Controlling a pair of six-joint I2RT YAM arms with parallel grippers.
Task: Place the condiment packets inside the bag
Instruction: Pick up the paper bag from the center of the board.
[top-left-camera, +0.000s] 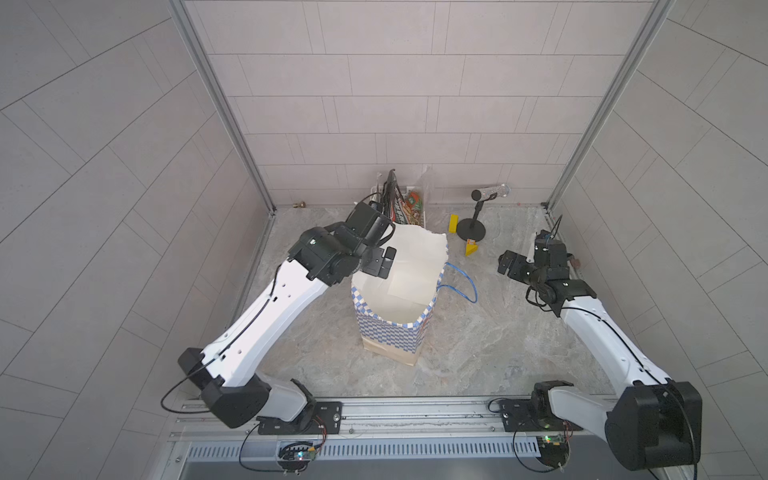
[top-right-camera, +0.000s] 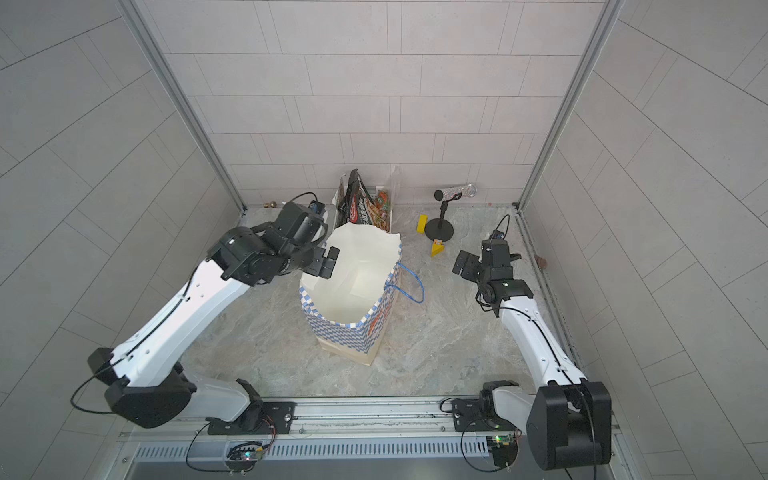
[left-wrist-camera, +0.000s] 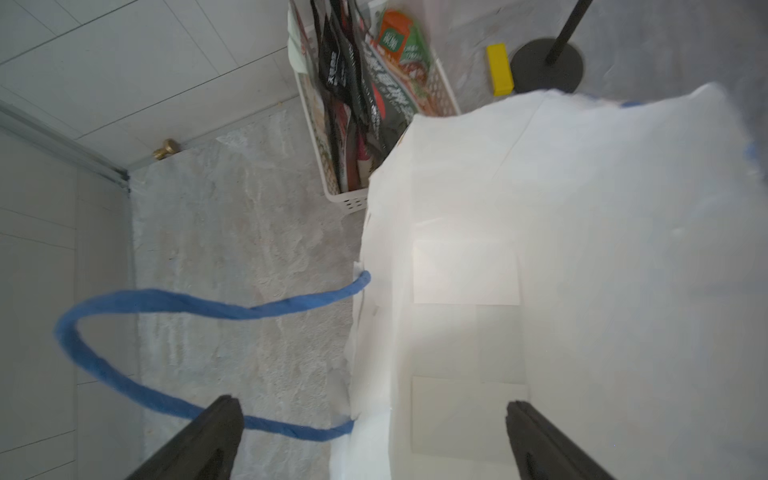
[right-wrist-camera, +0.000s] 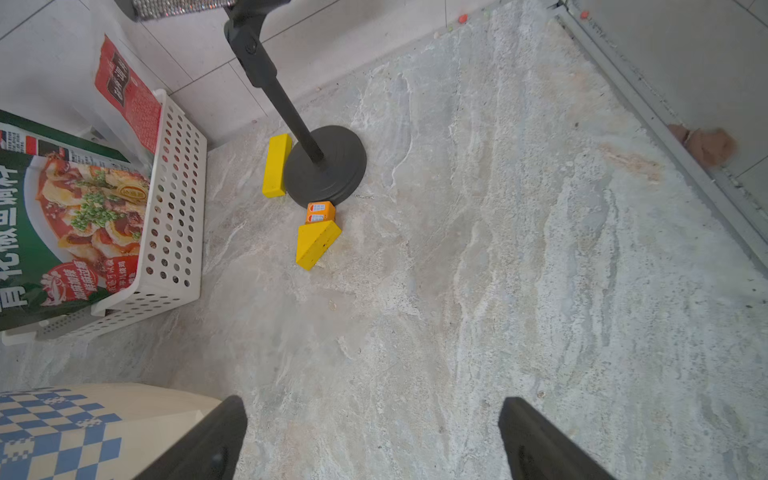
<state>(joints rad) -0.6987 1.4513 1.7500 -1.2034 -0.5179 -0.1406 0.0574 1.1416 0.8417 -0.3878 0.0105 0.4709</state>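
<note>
At the rear left corner of the tabletop (top-left-camera: 478, 345), a grey marbled slab that looks like stone, we see a small brass knob (left-wrist-camera: 166, 148) against the tiled wall. Next comes the left gripper (top-left-camera: 384, 264), black and blocky, its jaws spread wide across the bag (top-left-camera: 390, 332) at its left rim. In the left wrist view one finger (left-wrist-camera: 208, 440) hangs outside the paper wall and the other inside, and they pinch nothing.

The bag stands upright in the middle of the tabletop. It is tall and box-shaped, of crisp paper with blue-and-white checks outside, plain white inside and a tan band at the foot. A soft blue cord handle (left-wrist-camera: 166, 301) loops out from that rim beside the outer finger.

Behind the bag, at the middle of the rear edge, a white perforated plastic basket (right-wrist-camera: 174, 208) holds the condiment packets (top-right-camera: 361, 208). They are flat glossy pouches standing on edge, some black with red labels, one green with a food picture. In both top views the bag's mouth hides the basket's front.

Further right, near the rear edge, a yellow rectangular block (right-wrist-camera: 276, 166) lies just beside the round black base of a thin stand (right-wrist-camera: 326, 166) carrying a glittery tube (top-left-camera: 492, 192). A tiny orange box (right-wrist-camera: 321, 212) and a yellow wedge (right-wrist-camera: 318, 243) lie in front of the base.

Near the right edge the right gripper (top-left-camera: 510, 266) hovers over bare tabletop, jaws wide apart and empty, well apart from the bag.
</note>
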